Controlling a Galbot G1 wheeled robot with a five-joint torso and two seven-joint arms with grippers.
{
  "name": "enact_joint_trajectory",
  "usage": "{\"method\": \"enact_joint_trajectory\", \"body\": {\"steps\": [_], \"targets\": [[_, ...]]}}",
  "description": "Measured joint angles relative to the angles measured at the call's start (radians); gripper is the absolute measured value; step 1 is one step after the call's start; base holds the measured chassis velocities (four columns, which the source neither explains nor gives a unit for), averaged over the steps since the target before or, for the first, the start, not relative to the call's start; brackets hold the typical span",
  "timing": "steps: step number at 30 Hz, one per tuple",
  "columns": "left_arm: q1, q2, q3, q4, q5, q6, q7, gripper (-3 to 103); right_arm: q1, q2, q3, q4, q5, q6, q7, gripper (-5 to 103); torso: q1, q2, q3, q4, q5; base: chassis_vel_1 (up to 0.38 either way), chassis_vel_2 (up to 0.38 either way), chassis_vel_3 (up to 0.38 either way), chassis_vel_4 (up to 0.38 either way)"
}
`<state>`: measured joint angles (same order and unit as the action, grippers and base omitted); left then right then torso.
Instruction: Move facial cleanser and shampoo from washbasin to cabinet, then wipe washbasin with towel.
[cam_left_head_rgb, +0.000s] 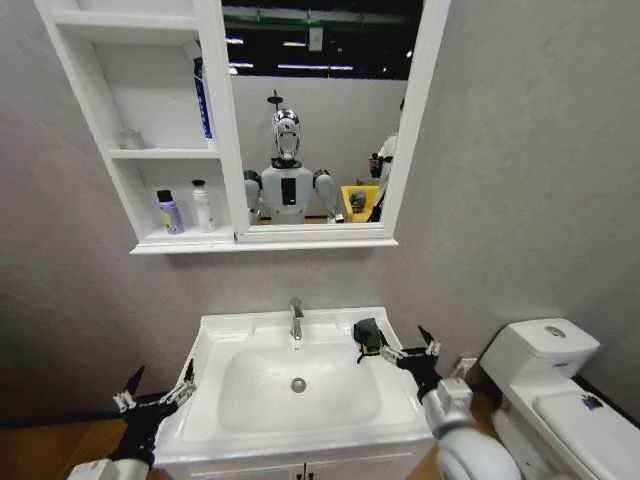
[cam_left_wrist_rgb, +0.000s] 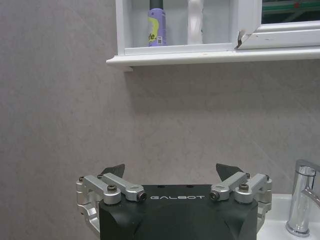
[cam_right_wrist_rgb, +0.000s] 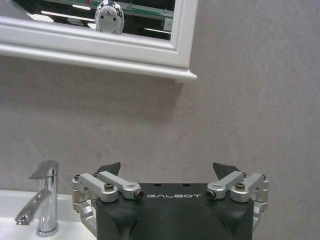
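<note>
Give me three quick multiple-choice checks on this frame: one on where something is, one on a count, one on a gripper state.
1. Where does the towel lie?
A. in the washbasin bowl
B. on the washbasin rim, right of the tap
C. on the toilet lid

2. How many bottles stand in the cabinet's lowest compartment?
A. none
B. two
C. four

3. What state is the right gripper in?
A. open, holding nothing
B. shut on the towel
C. shut on a bottle

Answers:
1 B, the dark cloth sits on the back rim beside the tap.
2 B, a purple bottle and a white bottle stand side by side.
3 A, its fingers are spread just right of the towel, with nothing between them.
</note>
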<state>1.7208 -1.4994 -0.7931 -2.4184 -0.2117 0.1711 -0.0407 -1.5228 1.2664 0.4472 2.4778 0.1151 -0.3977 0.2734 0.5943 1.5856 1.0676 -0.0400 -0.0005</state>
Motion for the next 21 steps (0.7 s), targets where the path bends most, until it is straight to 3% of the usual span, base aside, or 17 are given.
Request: {"method": "enact_joint_trajectory", "body": {"steps": [11,21], "targets": [[0.000,0.000,0.000,0.000,0.000,0.000,0.000,100,-0.020,0.013,-0.007,0.030,-0.042,-0.025,0.007,100,0.001,0.000,0.001,0.0002,0.0004,0.023,-0.016,-0.033,0.021],[0.000,0.000,0.000,0.000,0.000,0.000,0.000,100,-0.019,0.005,-0.019,0.015,-0.033,-0.016,0.006,100,0.000,0.000,0.000,-0.0001,0.0005,0.179,-0.166,-0.172,0.177]]}}
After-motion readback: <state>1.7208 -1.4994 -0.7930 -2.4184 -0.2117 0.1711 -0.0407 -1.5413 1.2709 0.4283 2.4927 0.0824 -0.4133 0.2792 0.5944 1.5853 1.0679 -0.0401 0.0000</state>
